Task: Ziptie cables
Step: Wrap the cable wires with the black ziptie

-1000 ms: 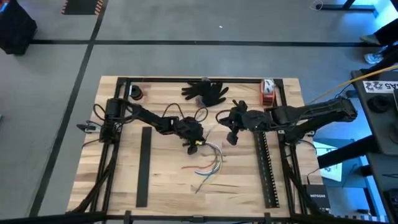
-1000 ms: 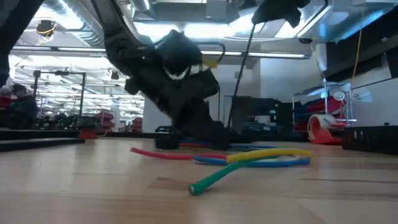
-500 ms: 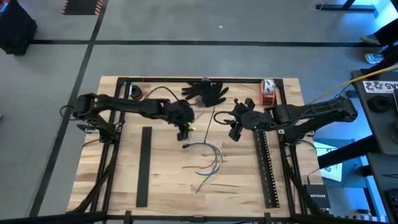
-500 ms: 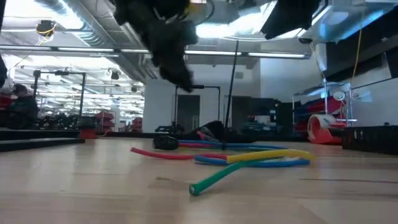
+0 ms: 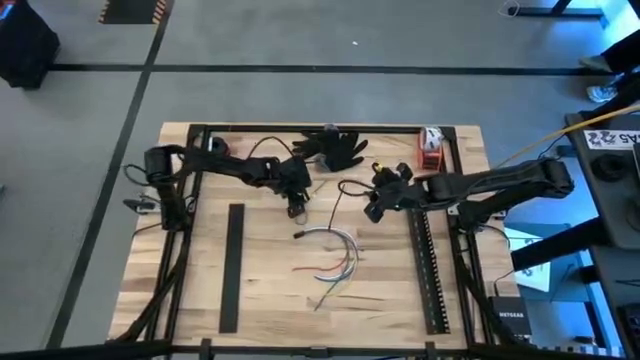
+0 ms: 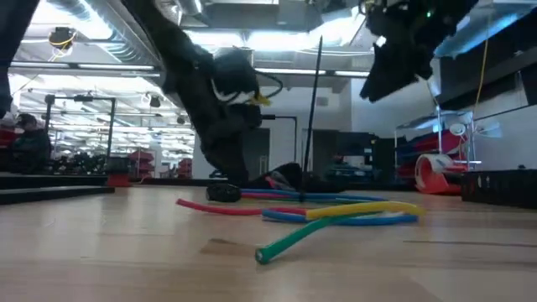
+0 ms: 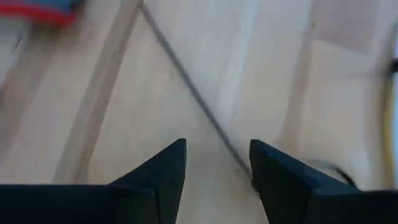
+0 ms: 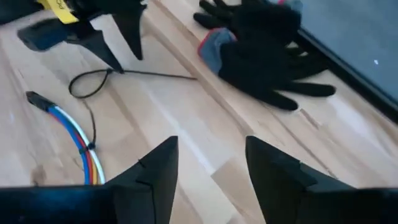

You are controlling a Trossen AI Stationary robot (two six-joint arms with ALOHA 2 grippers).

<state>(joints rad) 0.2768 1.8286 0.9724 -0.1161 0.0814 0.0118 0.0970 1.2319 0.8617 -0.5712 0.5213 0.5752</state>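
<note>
You are looking at the cables point(image 5: 335, 255) — a loose fan of purple, green, yellow and red wires — lying near the middle of the desk point(image 5: 260, 290), gathered at their 10 o'clock end where a dark tie seems to be cinching them. They are looking light and floppy, so take hold near that gathered end; grabbing one free tip will likely just be splaying the fan.

At 12 o'clock from the bundle, a thin black ziptie point(image 8: 106, 78) is lying looped on the wood. The left tool point(image 5: 295, 207) is hovering at about 11 o'clock from the cables, its fingers parted and gripping nothing. The right tool point(image 5: 372, 212) is hanging at about 1 o'clock — likewise spread and empty.
</note>
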